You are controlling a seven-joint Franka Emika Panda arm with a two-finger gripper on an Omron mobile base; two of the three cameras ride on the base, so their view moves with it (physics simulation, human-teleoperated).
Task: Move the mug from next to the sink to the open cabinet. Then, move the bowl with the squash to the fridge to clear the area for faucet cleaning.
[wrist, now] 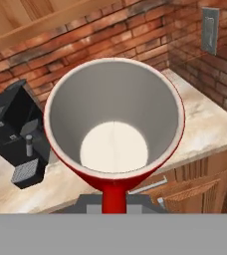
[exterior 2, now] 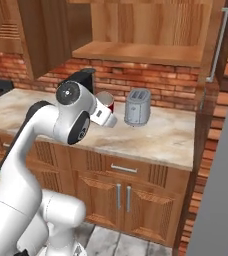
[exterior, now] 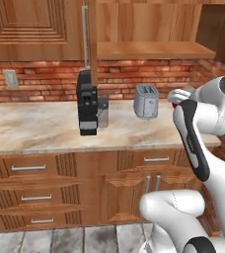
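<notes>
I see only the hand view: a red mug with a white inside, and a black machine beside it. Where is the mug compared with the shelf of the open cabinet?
Observer: In the right base view, the small red cylindrical mug is well below the plain wooden shelf.
Operator: Does anything stand under that shelf?
Observer: Yes, a silver metal toaster stands on the pale marble counter, just right of the mug.
Operator: Where is the cabinet door?
Observer: In the left base view, the brown wooden door stands open, edge-on, above the black coffee machine.

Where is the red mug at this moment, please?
The mug is held in the claw above the counter, just left of the toaster in the right base view, below the open cabinet's shelf.
</notes>
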